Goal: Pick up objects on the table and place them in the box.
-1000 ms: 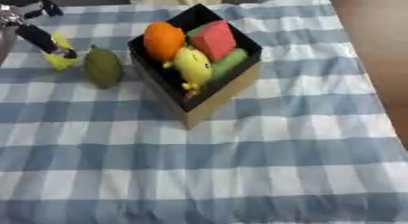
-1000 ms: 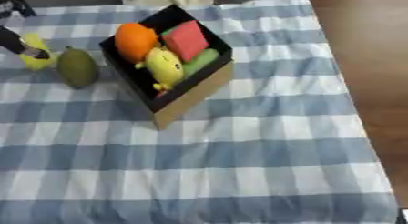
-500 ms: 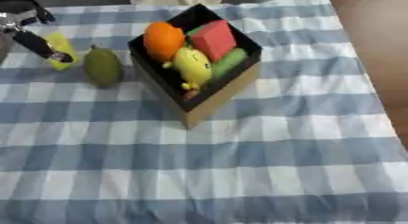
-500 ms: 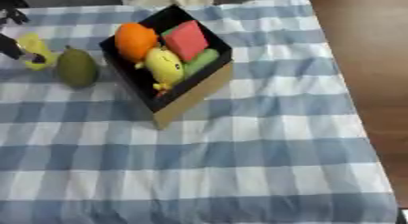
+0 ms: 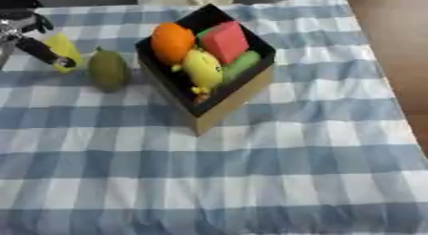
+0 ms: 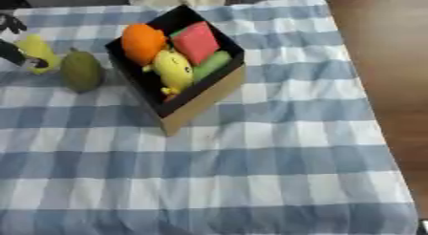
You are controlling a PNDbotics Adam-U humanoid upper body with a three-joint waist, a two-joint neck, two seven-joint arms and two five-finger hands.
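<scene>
While the left hand (image 5: 29, 38) is coming in at the far left edge, its black fingers (image 5: 42, 51) are lying across a small yellow object (image 5: 63, 48), though I can't tell if they're actually gripping it or just touching. Just right of that, a green fruit (image 5: 109, 71) is sitting on the blue checked tablecloth (image 5: 276, 172). Next over, the box (image 5: 219, 104) is already holding an orange (image 5: 172, 40), a red block (image 5: 226, 40), a yellow toy (image 5: 203, 69) and something green (image 5: 243, 65).

No legible text, labels or numbers anywhere.
</scene>
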